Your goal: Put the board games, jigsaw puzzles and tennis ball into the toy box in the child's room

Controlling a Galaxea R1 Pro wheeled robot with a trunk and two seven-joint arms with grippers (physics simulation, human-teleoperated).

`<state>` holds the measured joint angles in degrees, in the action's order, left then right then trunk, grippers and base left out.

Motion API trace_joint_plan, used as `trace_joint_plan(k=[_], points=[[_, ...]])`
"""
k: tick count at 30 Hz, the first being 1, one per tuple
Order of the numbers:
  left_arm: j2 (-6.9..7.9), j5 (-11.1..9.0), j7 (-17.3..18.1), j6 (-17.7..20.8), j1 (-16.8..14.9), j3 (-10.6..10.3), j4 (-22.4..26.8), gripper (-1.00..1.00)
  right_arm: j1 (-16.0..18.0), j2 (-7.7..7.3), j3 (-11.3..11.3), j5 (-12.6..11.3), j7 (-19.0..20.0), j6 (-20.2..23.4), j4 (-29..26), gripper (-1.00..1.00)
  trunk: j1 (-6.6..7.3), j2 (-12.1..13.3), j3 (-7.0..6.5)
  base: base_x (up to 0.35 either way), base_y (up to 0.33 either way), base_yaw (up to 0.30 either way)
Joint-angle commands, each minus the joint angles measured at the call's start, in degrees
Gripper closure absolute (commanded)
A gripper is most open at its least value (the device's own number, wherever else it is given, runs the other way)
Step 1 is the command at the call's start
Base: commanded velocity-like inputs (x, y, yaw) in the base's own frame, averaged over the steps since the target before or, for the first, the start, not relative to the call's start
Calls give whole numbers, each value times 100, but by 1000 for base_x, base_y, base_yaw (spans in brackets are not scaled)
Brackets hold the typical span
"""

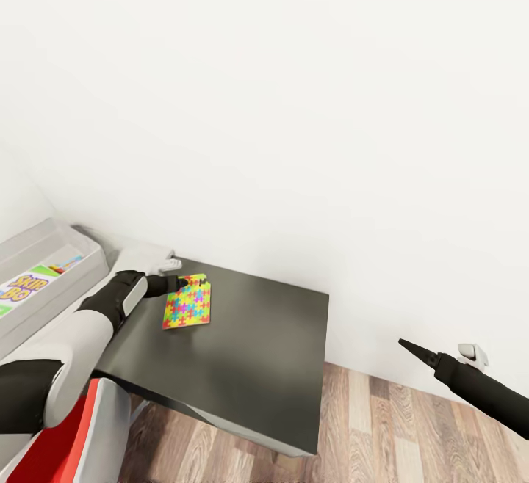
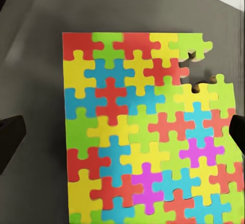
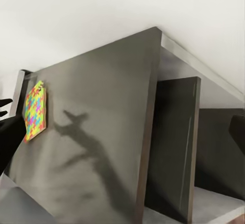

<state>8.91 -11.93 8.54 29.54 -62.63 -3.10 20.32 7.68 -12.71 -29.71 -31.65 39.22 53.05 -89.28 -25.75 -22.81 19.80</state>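
A white wall (image 1: 294, 101) runs behind everything, with a plank floor (image 1: 382, 424) below it. Against the wall stands a dark table (image 1: 257, 351); from the right wrist view its top (image 3: 87, 147) carries the shadow of an arm. At the far left sits the pale grey toy box (image 1: 44, 248), with the SKIP-BO game (image 1: 26, 288) lying inside it. On the dark top, near the corner closest to the box, lies a jigsaw puzzle (image 1: 187, 301), flat, several pieces missing at one corner. The left gripper (image 1: 170, 269) hangs right over the puzzle's far edge, its jaws spread wide on either side and not touching it. The right gripper (image 1: 413, 349) hovers over the floor, well apart from the table; I cannot tell how its jaws stand.
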Motion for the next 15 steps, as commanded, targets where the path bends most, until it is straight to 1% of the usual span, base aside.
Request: trace_joint_plan(k=[1,6,15], points=[[18,-46,88,31,-3,-5,7,-100,5,2,-8,9,24,30,-2,-100,-3,-11,19,0,0,0],[40,-42,226,10,-3,47,7,-100,5,-3,-8,5,24,30,-2,-100,-3,-11,66,0,0,0],[46,-38,252,-18,-3,80,7,-100,5,9,-2,9,7,30,-2,-100,-3,-11,151,0,0,0]])
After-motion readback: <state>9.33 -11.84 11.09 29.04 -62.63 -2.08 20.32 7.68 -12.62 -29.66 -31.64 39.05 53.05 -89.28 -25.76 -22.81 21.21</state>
